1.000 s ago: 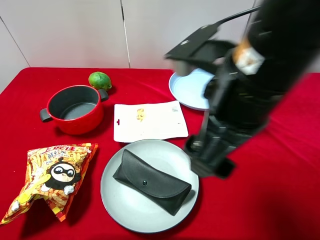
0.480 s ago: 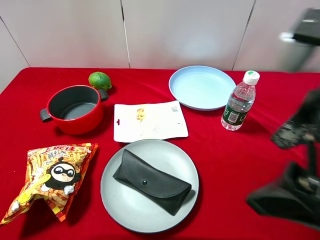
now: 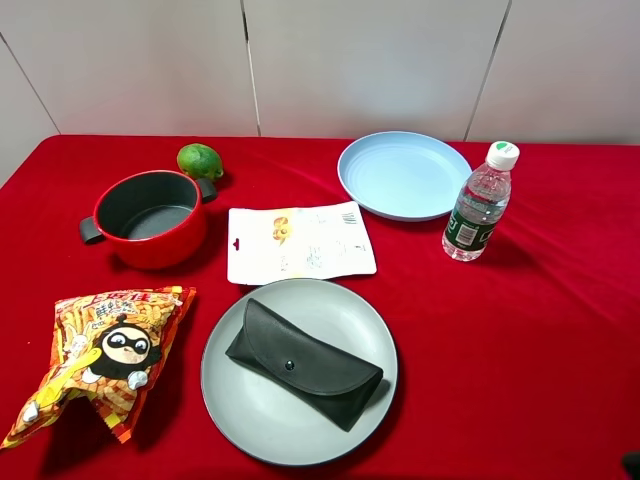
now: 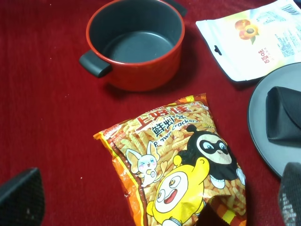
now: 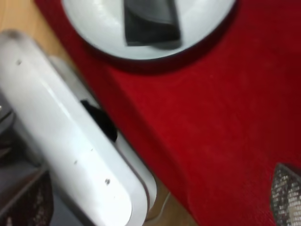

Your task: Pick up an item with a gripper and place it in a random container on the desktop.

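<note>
While both grippers' jaws stand apart and empty, case (image 3: 304, 362) lies on plate (image 3: 235, 410) near the front edge, beside Chinese-lettered snack bag (image 4: 181, 160).

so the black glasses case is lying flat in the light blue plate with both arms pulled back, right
Not quite. The black glasses case lies flat in the large grey plate, not the light blue plate, which holds nothing. The exterior high view shows this, and no arm reaches over the table there.
</note>
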Controlling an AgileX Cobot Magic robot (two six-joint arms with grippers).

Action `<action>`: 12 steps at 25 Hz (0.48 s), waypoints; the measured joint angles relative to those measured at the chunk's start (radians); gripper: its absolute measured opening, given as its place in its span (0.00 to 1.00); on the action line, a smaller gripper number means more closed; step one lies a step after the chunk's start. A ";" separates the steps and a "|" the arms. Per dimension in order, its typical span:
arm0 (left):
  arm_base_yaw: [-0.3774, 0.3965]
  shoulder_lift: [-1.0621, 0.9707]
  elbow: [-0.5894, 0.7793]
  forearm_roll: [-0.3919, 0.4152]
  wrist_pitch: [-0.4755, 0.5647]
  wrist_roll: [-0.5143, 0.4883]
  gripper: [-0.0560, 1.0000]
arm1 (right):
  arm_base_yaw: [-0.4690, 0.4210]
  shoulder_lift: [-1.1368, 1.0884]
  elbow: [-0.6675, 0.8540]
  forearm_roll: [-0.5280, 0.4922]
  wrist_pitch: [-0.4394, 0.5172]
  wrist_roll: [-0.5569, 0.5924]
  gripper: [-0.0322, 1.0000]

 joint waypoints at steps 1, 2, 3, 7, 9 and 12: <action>0.000 0.000 0.000 0.000 0.000 0.000 1.00 | -0.049 -0.038 0.020 0.000 -0.003 0.000 0.70; 0.000 0.000 0.000 0.000 0.000 0.000 1.00 | -0.097 -0.065 0.033 -0.001 -0.008 0.000 0.70; 0.000 0.000 0.000 0.000 0.000 0.000 1.00 | -0.168 -0.097 0.046 -0.001 -0.018 0.000 0.70; 0.000 0.000 0.000 0.000 0.000 0.000 1.00 | -0.479 -0.246 0.083 -0.001 -0.088 0.001 0.70; 0.000 0.000 0.000 0.000 0.000 0.000 1.00 | -0.531 -0.275 0.088 -0.001 -0.106 0.001 0.70; 0.000 0.000 0.000 0.000 0.000 0.000 1.00 | -0.735 -0.376 0.115 0.000 -0.159 0.000 0.70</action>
